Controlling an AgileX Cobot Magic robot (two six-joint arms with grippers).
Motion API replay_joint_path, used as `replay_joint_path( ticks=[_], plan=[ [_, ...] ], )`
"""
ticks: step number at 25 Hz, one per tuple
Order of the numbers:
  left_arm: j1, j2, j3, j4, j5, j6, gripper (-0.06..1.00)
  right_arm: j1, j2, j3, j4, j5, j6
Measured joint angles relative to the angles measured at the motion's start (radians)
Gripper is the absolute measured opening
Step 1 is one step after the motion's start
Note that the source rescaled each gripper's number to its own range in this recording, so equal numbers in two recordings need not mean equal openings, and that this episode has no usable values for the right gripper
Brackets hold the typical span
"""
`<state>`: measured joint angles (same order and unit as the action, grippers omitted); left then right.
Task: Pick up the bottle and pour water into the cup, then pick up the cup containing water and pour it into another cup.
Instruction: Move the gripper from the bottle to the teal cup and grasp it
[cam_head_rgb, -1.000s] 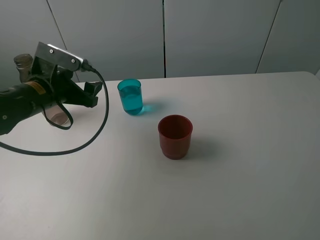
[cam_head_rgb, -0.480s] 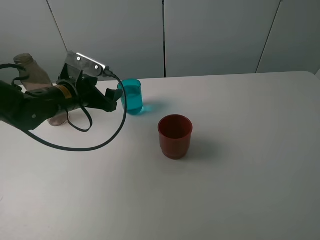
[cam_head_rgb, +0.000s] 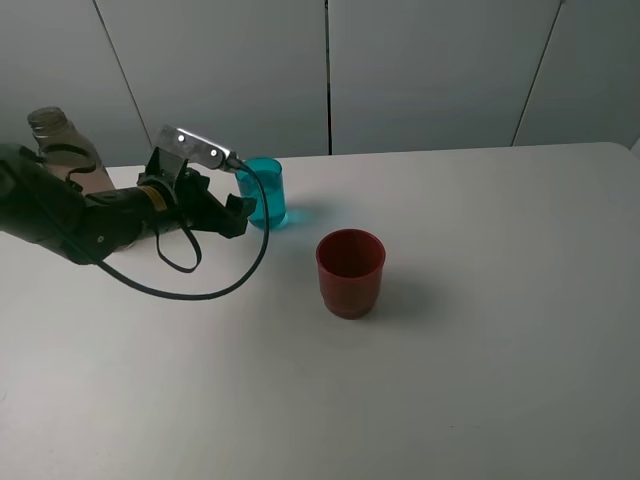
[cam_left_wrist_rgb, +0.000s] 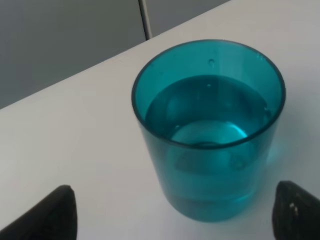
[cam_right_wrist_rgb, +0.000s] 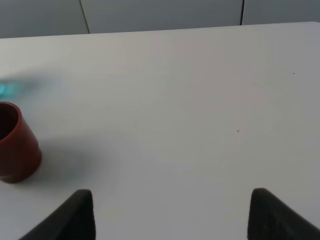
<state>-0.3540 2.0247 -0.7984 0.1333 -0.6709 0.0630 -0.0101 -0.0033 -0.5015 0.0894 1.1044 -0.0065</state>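
Observation:
The teal cup (cam_head_rgb: 262, 192) stands upright at the back left of the table with water in it. It fills the left wrist view (cam_left_wrist_rgb: 209, 130). My left gripper (cam_head_rgb: 238, 214) is open right beside the cup's left side; in the left wrist view (cam_left_wrist_rgb: 174, 216) its fingertips (cam_left_wrist_rgb: 54, 216) flank the cup's base without touching it. The bottle (cam_head_rgb: 60, 148) stands upright at the far left, partly hidden behind my left arm. The dark red cup (cam_head_rgb: 350, 272) stands near the table's middle, apart from both; it also shows in the right wrist view (cam_right_wrist_rgb: 14, 145). My right gripper (cam_right_wrist_rgb: 172, 217) is open and empty.
A black cable (cam_head_rgb: 190, 280) loops from my left arm down over the table in front of the teal cup. The white table (cam_head_rgb: 480, 330) runs to a grey panelled wall (cam_head_rgb: 420, 70) at the back. My right gripper does not show in the exterior view.
My left gripper has moved right, away from the bottle, which now stands free, and has come up to the teal cup with its jaws open. The cups have not moved.

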Motion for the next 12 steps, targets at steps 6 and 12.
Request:
replay_joint_path(
  ticks=[6, 12],
  plan=[
    [0.000, 0.068, -0.029, 0.023, -0.085, -0.004, 0.99, 0.000, 0.000, 0.000, 0.000, 0.000, 0.006],
    [0.000, 0.129, -0.031, 0.035, -0.189, -0.008, 0.99, 0.000, 0.000, 0.000, 0.000, 0.000, 0.006]
  ],
)
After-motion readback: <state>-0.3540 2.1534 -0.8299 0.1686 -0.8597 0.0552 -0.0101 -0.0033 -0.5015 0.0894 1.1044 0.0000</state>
